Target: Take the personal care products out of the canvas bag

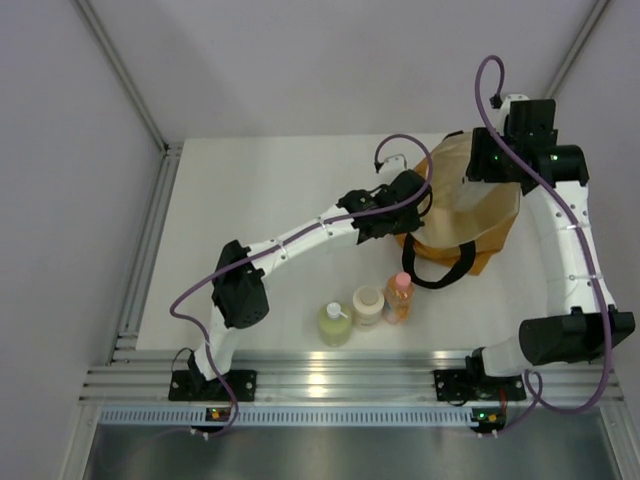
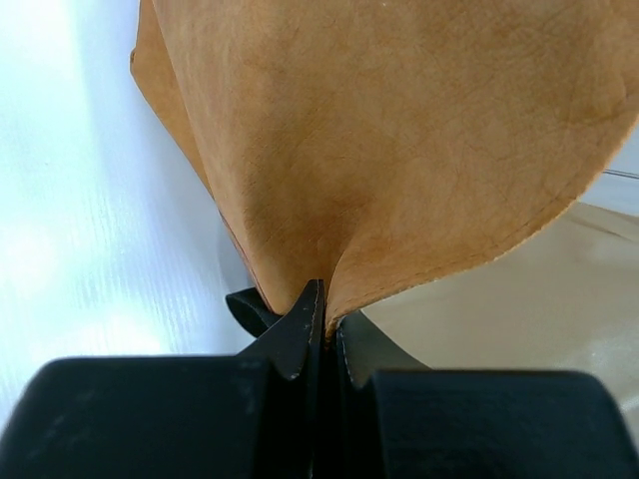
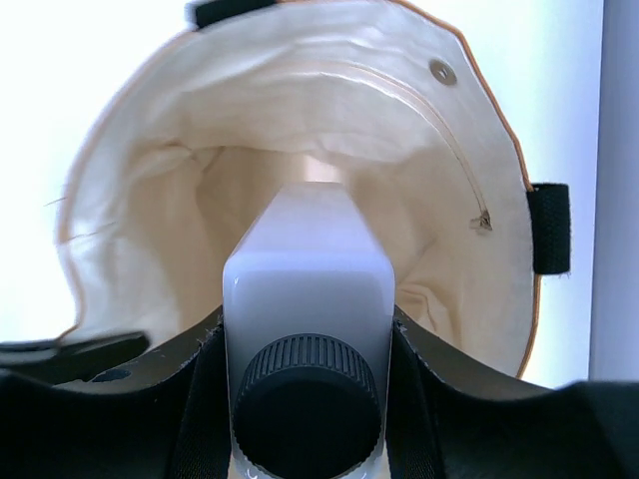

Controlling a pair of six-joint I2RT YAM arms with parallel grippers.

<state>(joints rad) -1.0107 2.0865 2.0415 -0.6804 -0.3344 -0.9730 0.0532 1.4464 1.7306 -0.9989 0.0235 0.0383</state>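
Over the counter our left end effector pinches the canvas bag, our right end effector the black-capped bottle. The lining may snag it.

The canvas bag is matt mustard-tan cloth outside, finely creased, with an almost leathery grain. Its lining is smooth cream fabric, also matt, bearing a small shiny metal snap and black woven strap tabs. The clear square bottle looks like frosted, translucent plastic under a black ribbed cap. The left gripper has matt black plastic fingers. The table is white and smooth — brushed metal rails run along its near edge.
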